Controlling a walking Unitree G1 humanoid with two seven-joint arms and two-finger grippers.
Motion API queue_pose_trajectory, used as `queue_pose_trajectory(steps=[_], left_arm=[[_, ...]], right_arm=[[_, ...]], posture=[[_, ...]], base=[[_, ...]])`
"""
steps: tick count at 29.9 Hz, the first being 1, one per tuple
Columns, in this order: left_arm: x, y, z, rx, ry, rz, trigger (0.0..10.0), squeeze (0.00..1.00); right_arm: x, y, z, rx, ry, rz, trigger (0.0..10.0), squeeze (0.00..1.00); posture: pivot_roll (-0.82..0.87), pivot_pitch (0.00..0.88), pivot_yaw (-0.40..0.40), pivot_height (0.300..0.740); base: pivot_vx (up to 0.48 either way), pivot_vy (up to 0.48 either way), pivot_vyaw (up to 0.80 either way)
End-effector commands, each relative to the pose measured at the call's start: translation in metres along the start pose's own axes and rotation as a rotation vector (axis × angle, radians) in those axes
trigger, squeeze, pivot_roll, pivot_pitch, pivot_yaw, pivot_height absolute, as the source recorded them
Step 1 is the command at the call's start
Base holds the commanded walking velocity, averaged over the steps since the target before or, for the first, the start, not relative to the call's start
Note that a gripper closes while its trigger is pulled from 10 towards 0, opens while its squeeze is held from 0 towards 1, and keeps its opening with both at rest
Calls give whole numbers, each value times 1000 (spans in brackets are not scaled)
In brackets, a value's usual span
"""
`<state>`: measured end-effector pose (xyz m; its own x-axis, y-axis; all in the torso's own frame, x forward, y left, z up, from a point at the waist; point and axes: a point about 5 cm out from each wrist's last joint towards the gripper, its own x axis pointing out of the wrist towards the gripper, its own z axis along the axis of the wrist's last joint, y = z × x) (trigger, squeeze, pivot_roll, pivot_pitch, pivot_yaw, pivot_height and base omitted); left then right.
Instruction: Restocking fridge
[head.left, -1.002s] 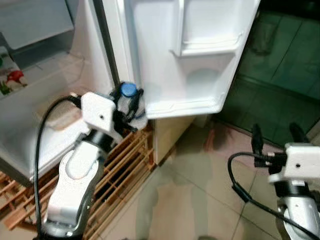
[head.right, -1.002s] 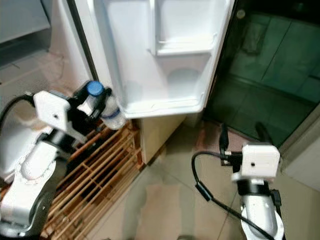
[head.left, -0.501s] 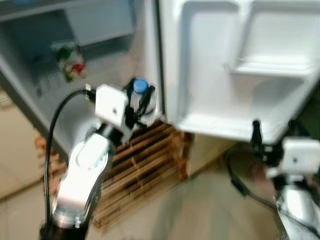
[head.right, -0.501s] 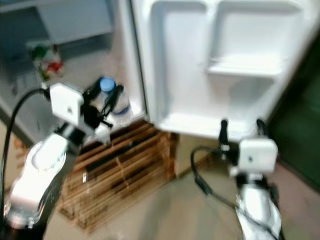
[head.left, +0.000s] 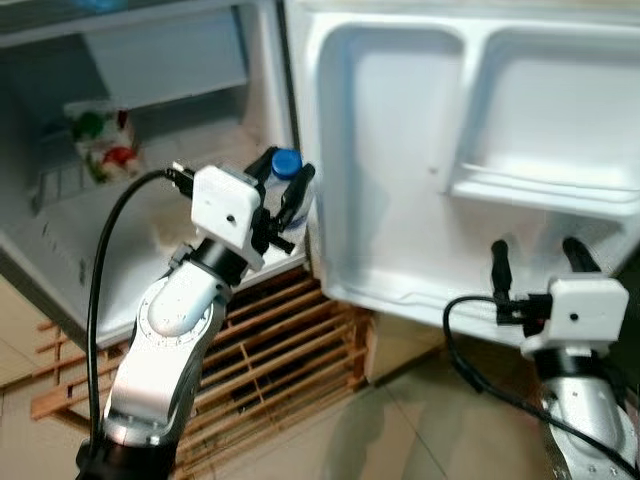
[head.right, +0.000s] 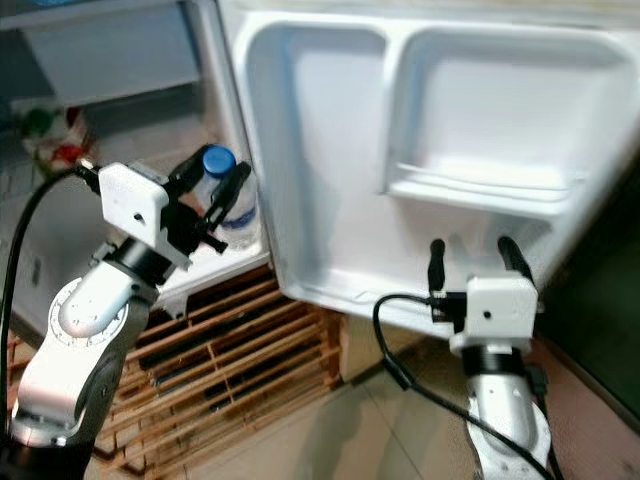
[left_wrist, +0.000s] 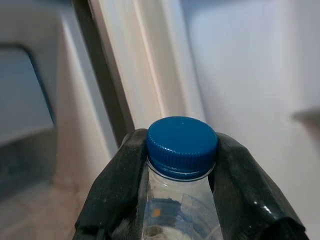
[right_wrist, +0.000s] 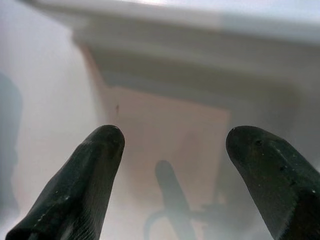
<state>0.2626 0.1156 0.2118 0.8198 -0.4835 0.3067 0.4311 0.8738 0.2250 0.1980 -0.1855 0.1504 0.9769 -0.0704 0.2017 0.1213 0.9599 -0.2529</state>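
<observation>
Left pincer pinching bottle, now nearer fridge | right pincer spread below door shelf | wooden rack underneath

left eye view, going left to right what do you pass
Food packet in the fridge → left claw shut on the blue-capped water bottle → open fridge door with its shelf → right claw, open.
</observation>
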Motion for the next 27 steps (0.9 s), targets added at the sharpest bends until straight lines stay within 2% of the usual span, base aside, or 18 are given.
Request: queue_pose_trajectory(steps=[1, 4, 5, 6, 9, 12, 14, 15, 16, 18, 19, 22, 25, 27], left_arm=[[3, -1, 7, -5, -29, -16, 10000, 0], [6, -7, -14, -133, 170, -124, 10000, 0], [6, -9, -17, -153, 206, -147, 10000, 0], [4, -8, -26, -129, 270, -179, 10000, 0], [-4, 0, -41, -100, 373, -217, 10000, 0], [-9, 9, -47, -86, 410, -223, 10000, 0], [-9, 9, -47, -86, 410, -223, 10000, 0], [-5, 6, -39, -136, 383, -269, 10000, 0], [-5, 6, -39, -136, 383, -269, 10000, 0], [5, -11, -21, -252, 307, -358, 10000, 0], [10, -16, -15, -282, 274, -377, 10000, 0], [13, -19, -11, -301, 253, -388, 10000, 0], [24, -35, 2, -416, 226, -522, 10000, 0], [27, -37, 5, -455, 225, -563, 10000, 0]], right_arm=[[-1, -1, 3, -2, -10, 1, 10000, 0], [-2, -1, 1, -3, -2, 8, 10000, 0], [-2, -1, 0, -4, -1, 10, 10000, 0], [-2, 0, -2, -4, 2, 11, 10000, 0], [-2, 0, -5, -4, 6, 12, 10000, 0], [-2, -1, -7, -6, 9, 11, 10000, 0], [-2, -1, -7, -6, 9, 11, 10000, 0], [-2, -3, -10, -9, 11, 8, 10000, 0], [-2, -3, -10, -9, 11, 8, 10000, 0], [-2, -4, -12, -9, 12, 7, 10000, 0], [-1, -4, -12, -9, 10, 7, 10000, 0], [-1, -4, -12, -10, 9, 7, 10000, 0], [1, -4, -12, -13, 2, 8, 10000, 0], [3, -4, -12, -16, -3, 9, 10000, 0]], posture=[[-228, 0, 56, 732], [-229, 0, 55, 732], [-229, 0, 55, 732], [-227, 0, 55, 732], [-223, 0, 54, 732], [-221, 0, 52, 732], [-221, 0, 52, 732], [-218, 0, 52, 732], [-218, 0, 52, 732], [-220, 0, 52, 732], [-221, 0, 51, 732], [-224, 0, 49, 732], [-239, 0, 50, 732], [-242, 0, 51, 732]], base=[[0, 0, 0], [0, 0, 0], [0, 0, 0], [0, 0, 0], [0, 0, 0], [0, 0, 0], [0, 0, 0], [0, 0, 0], [0, 0, 0], [0, 0, 0], [0, 0, 0], [0, 0, 0], [0, 0, 0], [0, 0, 0]])
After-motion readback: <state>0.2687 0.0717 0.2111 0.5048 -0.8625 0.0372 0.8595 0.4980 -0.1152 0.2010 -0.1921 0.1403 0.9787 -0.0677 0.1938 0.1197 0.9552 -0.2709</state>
